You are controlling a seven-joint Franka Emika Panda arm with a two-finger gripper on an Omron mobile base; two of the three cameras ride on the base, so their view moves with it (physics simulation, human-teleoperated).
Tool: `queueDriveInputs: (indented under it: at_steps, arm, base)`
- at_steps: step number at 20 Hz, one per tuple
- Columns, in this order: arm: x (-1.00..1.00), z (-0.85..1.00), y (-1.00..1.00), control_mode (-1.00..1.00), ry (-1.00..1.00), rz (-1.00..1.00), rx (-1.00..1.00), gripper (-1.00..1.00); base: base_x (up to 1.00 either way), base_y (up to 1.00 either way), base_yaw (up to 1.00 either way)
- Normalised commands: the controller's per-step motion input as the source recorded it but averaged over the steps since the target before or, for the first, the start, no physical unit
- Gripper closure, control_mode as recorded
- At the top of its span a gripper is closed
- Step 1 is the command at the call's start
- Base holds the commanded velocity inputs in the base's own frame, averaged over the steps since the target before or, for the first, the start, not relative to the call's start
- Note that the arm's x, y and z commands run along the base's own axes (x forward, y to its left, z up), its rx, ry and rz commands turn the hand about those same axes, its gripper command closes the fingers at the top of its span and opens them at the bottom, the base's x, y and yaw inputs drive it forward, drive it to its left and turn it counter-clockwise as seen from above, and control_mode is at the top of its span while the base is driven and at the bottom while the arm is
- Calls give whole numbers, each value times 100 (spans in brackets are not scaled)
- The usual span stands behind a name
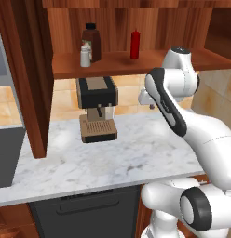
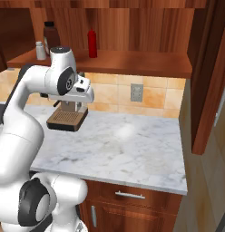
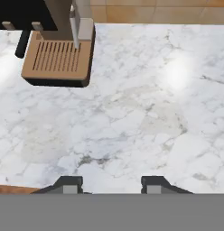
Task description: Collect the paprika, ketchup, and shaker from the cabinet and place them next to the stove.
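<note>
Gripper (image 3: 111, 182) empty, fingers narrow, facing down at the marble counter (image 3: 145, 113).
Upright squarish dark brown paprika bottle (image 1: 91, 42) stands well above them, on the reddish-brown wooden cabinet shelf (image 1: 136, 64).

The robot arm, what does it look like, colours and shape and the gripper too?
The glossy white arm is built of rounded, bulbous segments with dark grey caps and bands at the joints. No cables show. The gripper ends in two small dark fingertips with lighter grey pads.

Paprika (image 1: 91, 42): label partly behind shaker (image 1: 85, 55), text unreadable. Coffee machine (image 2: 66, 117): upper body hidden behind arm in right base view; top cut off in hand view.
</note>
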Motion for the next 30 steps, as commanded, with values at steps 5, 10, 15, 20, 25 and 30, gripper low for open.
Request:
queueDriveInputs:
  at_steps: [5,10,15,20,25,30]
  arm:
    - [-33,0,5,-100,-11,0,-2,-100]
    - [-50,3,47,-100,-40,0,-5,-100]
    - [-11,26,63,-100,-38,0,0,-100]
    - [0,37,76,-100,-37,4,1,-100]
    - [0,48,73,-100,-33,11,7,-100]
    - [0,61,60,-100,-27,11,8,-100]
  base:
    - [0,0,0]
    - [0,0,0]
    - [0,0,0]
    - [0,0,0]
    - [0,0,0]
    - [0,0,0]
